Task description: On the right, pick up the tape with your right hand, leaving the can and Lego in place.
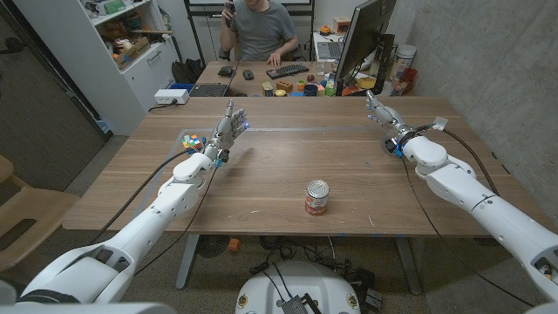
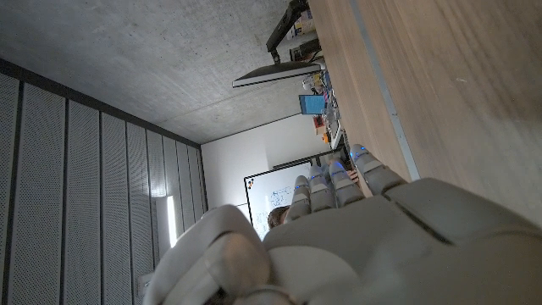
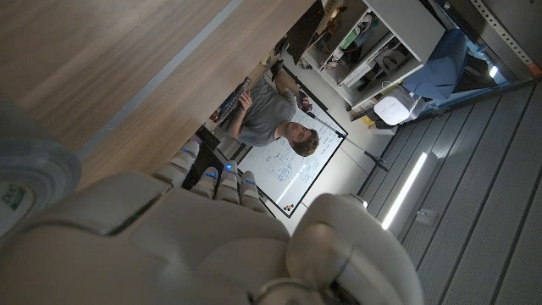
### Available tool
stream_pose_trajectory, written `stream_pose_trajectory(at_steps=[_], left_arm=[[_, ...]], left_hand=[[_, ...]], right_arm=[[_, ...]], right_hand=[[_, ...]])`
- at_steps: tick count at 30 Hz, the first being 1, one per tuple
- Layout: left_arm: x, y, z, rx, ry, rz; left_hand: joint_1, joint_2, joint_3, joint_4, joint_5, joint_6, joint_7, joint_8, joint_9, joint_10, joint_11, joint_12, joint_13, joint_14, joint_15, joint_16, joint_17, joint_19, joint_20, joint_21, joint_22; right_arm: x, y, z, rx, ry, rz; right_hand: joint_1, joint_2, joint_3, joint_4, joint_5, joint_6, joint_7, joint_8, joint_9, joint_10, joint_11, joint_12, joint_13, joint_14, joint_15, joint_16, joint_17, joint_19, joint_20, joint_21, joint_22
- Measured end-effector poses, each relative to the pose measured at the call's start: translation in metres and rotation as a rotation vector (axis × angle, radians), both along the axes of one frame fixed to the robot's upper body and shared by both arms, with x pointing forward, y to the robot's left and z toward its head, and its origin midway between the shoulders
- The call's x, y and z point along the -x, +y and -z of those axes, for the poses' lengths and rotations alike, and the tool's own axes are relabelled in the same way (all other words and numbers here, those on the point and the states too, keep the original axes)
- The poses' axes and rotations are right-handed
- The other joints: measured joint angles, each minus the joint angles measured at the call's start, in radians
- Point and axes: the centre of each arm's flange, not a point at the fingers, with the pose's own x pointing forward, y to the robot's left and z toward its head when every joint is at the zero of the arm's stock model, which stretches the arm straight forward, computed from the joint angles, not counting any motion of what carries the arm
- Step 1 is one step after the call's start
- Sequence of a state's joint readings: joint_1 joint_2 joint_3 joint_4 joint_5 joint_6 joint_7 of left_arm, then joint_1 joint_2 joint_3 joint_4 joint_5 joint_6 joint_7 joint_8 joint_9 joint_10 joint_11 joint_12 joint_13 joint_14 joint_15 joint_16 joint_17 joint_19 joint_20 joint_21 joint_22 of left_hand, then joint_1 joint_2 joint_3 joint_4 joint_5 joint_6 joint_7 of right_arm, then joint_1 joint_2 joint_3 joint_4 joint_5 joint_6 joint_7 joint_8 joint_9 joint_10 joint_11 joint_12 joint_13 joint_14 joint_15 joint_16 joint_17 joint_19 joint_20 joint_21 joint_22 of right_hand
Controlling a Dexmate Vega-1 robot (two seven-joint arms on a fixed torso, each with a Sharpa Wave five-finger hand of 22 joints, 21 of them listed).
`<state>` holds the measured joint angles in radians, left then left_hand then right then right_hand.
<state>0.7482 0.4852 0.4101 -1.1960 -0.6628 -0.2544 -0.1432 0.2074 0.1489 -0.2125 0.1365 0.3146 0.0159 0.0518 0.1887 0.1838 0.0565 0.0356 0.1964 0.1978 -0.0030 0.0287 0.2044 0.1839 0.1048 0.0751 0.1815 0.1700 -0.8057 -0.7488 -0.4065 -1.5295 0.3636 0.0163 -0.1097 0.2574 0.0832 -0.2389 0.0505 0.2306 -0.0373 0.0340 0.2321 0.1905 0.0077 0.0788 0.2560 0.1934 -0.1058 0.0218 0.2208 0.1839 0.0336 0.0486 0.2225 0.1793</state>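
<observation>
A roll of greyish tape (image 3: 24, 182) with a white inner label lies on the wooden table (image 1: 279, 161) close beside my right hand (image 3: 212, 229); in the head view it seems to be the round thing just under that wrist. My right hand (image 1: 384, 115) hovers at the table's far right with fingers stretched out and apart, holding nothing. A red and white can (image 1: 316, 197) stands upright near the front middle. Coloured Lego bricks (image 1: 190, 139) lie at the far left, next to my left hand (image 1: 225, 131), which is open with fingers up.
A second desk behind the table carries a monitor (image 1: 362, 39), a keyboard (image 1: 287, 71) and small coloured toys (image 1: 305, 87). A person (image 1: 260, 30) sits there. A white shelf (image 1: 122, 35) stands at the back left. Cables run along both arms.
</observation>
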Motion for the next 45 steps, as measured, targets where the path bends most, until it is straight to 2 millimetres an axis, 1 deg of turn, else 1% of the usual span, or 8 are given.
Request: stream_pose_trajectory(at_steps=[5, 12, 15, 26, 29, 34, 39, 45], left_arm=[[0.000, -0.002, 0.000, -0.005, 0.000, 0.005], [-0.001, -0.004, 0.000, -0.013, 0.003, 0.013], [-0.001, -0.005, 0.000, -0.014, 0.003, 0.014], [-0.002, -0.005, 0.000, -0.018, 0.006, 0.015], [-0.002, -0.005, 0.000, -0.020, 0.006, 0.017], [-0.001, -0.006, -0.001, -0.023, 0.004, 0.019], [-0.001, -0.008, -0.003, -0.027, 0.001, 0.023], [0.000, -0.009, -0.004, -0.031, -0.002, 0.026]], left_hand=[[0.000, 0.000, 0.000, 0.000, 0.000, 0.000, 0.000, 0.000, 0.000, 0.000, 0.000, 0.000, 0.000, 0.000, 0.000, 0.000, 0.000, 0.000, 0.000, 0.000, 0.000], [0.000, 0.000, 0.000, 0.000, 0.000, 0.000, 0.000, 0.000, 0.000, 0.000, 0.000, 0.000, 0.000, 0.000, 0.000, 0.000, 0.000, 0.000, 0.000, 0.000, 0.000], [0.000, 0.000, 0.002, 0.002, 0.000, 0.000, 0.000, 0.000, 0.000, 0.000, 0.000, 0.000, 0.000, 0.000, 0.000, 0.000, 0.000, 0.000, 0.000, 0.000, 0.000], [0.000, 0.000, 0.003, 0.003, -0.004, 0.000, 0.000, 0.000, 0.000, 0.000, 0.000, 0.000, 0.000, 0.000, 0.000, 0.000, 0.000, 0.003, -0.004, 0.000, 0.000], [0.000, 0.000, 0.003, 0.003, -0.004, 0.000, 0.000, 0.000, 0.000, 0.001, 0.001, 0.000, 0.000, 0.000, 0.000, 0.000, 0.000, 0.003, -0.004, 0.000, 0.000], [0.000, 0.000, 0.003, 0.003, -0.004, 0.000, 0.000, 0.000, 0.000, 0.006, 0.006, 0.000, 0.000, 0.000, 0.000, 0.000, 0.000, 0.003, -0.004, 0.000, 0.000], [0.004, -0.004, 0.003, 0.003, -0.004, 0.000, 0.000, 0.000, 0.000, 0.006, 0.006, 0.000, 0.000, 0.000, 0.000, 0.000, 0.000, 0.003, -0.004, 0.000, 0.000], [0.005, -0.005, 0.003, 0.003, -0.004, 0.004, 0.004, 0.004, 0.000, 0.011, 0.000, 0.004, 0.000, 0.000, 0.000, 0.000, 0.000, 0.003, -0.004, 0.000, 0.000]], right_arm=[[0.016, -0.008, -0.009, 0.117, -0.004, 0.099], [0.031, -0.015, -0.014, 0.254, 0.009, 0.220], [0.035, -0.019, -0.015, 0.305, 0.020, 0.269], [0.058, -0.023, -0.015, 0.594, 0.061, 0.429], [0.063, -0.022, -0.015, 0.672, 0.068, 0.464], [0.068, -0.019, -0.014, 0.782, 0.076, 0.504], [0.068, -0.020, -0.010, 0.860, 0.091, 0.539], [0.063, -0.022, -0.002, 0.919, 0.110, 0.562]], right_hand=[[0.024, 0.005, 0.007, -0.012, -0.005, 0.027, 0.002, 0.005, 0.000, 0.028, -0.007, 0.004, 0.000, 0.027, -0.014, 0.007, 0.000, 0.028, 0.014, 0.008, 0.000], [0.040, 0.002, 0.012, -0.016, -0.007, 0.047, 0.000, 0.009, 0.000, 0.041, -0.010, 0.011, 0.000, 0.035, -0.022, 0.007, 0.000, 0.032, 0.010, 0.008, 0.000], [0.046, 0.006, 0.012, -0.024, -0.007, 0.050, -0.003, 0.009, 0.000, 0.044, -0.013, 0.011, 0.000, 0.035, -0.022, 0.007, 0.000, 0.036, 0.006, 0.008, 0.000], [0.070, 0.007, 0.022, -0.035, -0.007, 0.075, -0.014, 0.013, 0.000, 0.045, -0.022, 0.011, 0.000, 0.034, -0.033, -0.003, 0.000, 0.035, -0.001, 0.001, 0.000], [0.113, 0.009, 0.033, -0.057, -0.007, 0.075, -0.037, 0.013, 0.003, 0.039, -0.043, 0.007, 0.000, 0.034, -0.044, -0.008, 0.000, 0.035, -0.001, -0.001, 0.000], [0.156, 0.012, 0.048, -0.085, -0.007, 0.104, -0.075, 0.020, 0.003, 0.050, -0.073, 0.005, 0.000, 0.042, -0.055, -0.008, 0.000, 0.057, -0.022, -0.002, 0.000], [0.176, 0.013, 0.055, -0.092, -0.006, 0.124, -0.076, 0.023, 0.003, 0.066, -0.088, 0.005, 0.000, 0.048, -0.060, -0.008, 0.000, 0.068, -0.026, -0.002, 0.000], [0.227, 0.024, 0.075, -0.121, 0.007, 0.167, -0.066, 0.035, 0.008, 0.098, -0.120, 0.011, 0.000, 0.080, -0.055, -0.008, 0.000, 0.107, -0.051, -0.002, 0.000]])
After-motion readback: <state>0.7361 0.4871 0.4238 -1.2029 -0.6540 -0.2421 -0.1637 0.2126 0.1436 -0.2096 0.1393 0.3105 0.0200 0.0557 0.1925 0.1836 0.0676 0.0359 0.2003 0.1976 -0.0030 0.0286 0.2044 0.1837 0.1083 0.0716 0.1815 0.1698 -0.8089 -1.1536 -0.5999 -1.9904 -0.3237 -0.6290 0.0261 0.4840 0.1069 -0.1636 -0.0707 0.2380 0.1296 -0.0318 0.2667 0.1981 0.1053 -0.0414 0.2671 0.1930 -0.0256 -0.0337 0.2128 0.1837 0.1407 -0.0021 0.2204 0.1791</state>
